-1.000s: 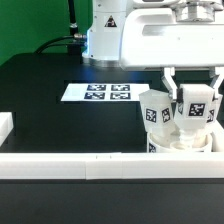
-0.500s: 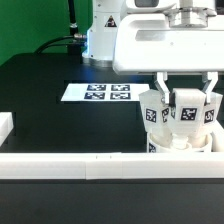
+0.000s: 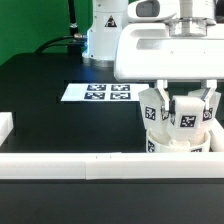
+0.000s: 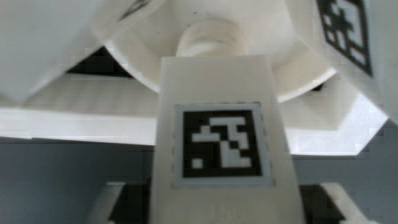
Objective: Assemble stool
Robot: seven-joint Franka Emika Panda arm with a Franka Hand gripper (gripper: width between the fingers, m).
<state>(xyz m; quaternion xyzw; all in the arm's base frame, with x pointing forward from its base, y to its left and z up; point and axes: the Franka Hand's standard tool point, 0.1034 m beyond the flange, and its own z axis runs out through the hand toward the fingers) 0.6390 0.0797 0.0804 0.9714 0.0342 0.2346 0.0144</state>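
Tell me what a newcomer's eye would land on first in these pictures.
The gripper stands out first, low at the exterior view's right, closed on a tagged white stool leg standing upright on the round seat, with another leg beside it. In the wrist view the held leg takes up the lower middle of the picture, its black-and-white tag facing the camera. Farther back, the marker board lies flat on the black table.

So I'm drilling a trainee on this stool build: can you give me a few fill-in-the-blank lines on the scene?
1. The gripper is closed on a stool ____.
2. That leg stands on the round ____.
3. The marker board lies on the ____ table.

Missing: leg; seat; black
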